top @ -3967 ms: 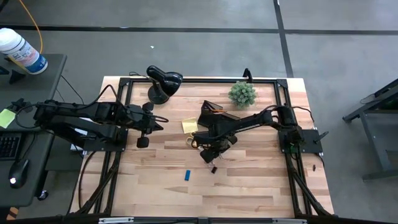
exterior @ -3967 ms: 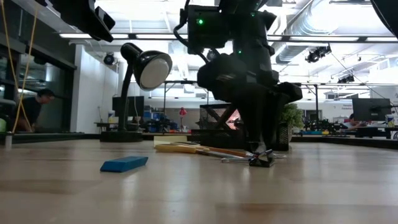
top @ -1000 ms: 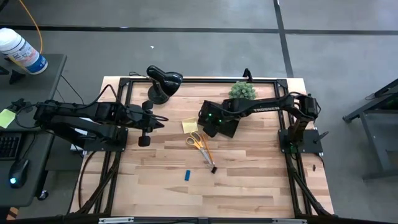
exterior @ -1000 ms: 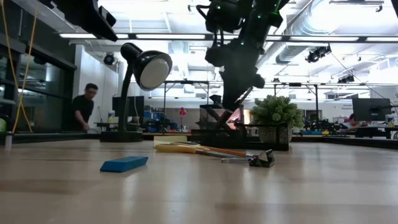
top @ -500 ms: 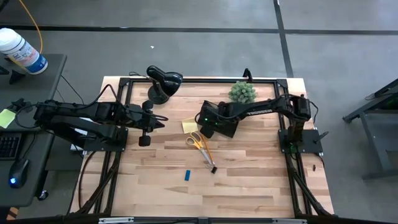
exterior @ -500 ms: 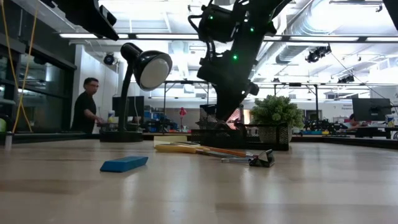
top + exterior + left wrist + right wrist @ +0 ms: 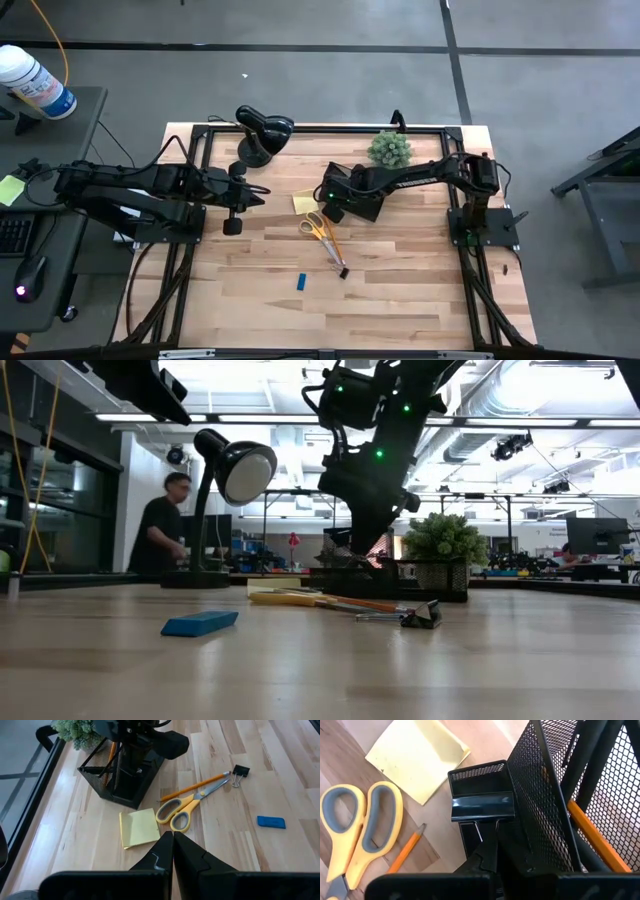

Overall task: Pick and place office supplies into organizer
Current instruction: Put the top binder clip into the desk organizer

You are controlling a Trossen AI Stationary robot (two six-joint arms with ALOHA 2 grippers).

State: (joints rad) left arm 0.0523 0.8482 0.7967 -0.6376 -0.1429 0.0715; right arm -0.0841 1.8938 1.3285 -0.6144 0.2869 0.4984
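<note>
- Right gripper [image 7: 495, 851] is over the small front compartment of the black mesh organizer [image 7: 352, 192], fingers pressed together on the wire handle of a black binder clip [image 7: 482, 806]; clip sits at the rim of that compartment, looks about to be dropped in.
- Organizer is near worktop [image 7: 400, 300] centre, toward 12 o'clock, just at 7 o'clock of the small green potted plant [image 7: 389, 149].
- Already inside the tall compartment: at least one orange pencil [image 7: 592, 836] and dark pen-like sticks; exact count can't be told.
- Left on the worktop: yellow sticky-note pad [image 7: 305, 201] just at 9 o'clock of the organizer, yellow-handled scissors [image 7: 318, 228] at 7 o'clock of it, another orange pencil [image 7: 195, 786] lying along the scissors, a second black clip [image 7: 343, 270] at the tip end, blue block [image 7: 300, 282] further toward 6 o'clock.
- Left gripper [image 7: 173, 840] waits at the 9 o'clock side of the worktop, fingers pressed together, holding nothing, aimed at the pad and scissors.
- Black desk lamp [image 7: 262, 132] at 11 o'clock, not part of the job.
- Person [image 7: 163, 530] stands in the room behind, clear of the arms.
- Progress judgement: roughly midway; pens/pencils partly in, clip going in, about five loose items left.
</note>
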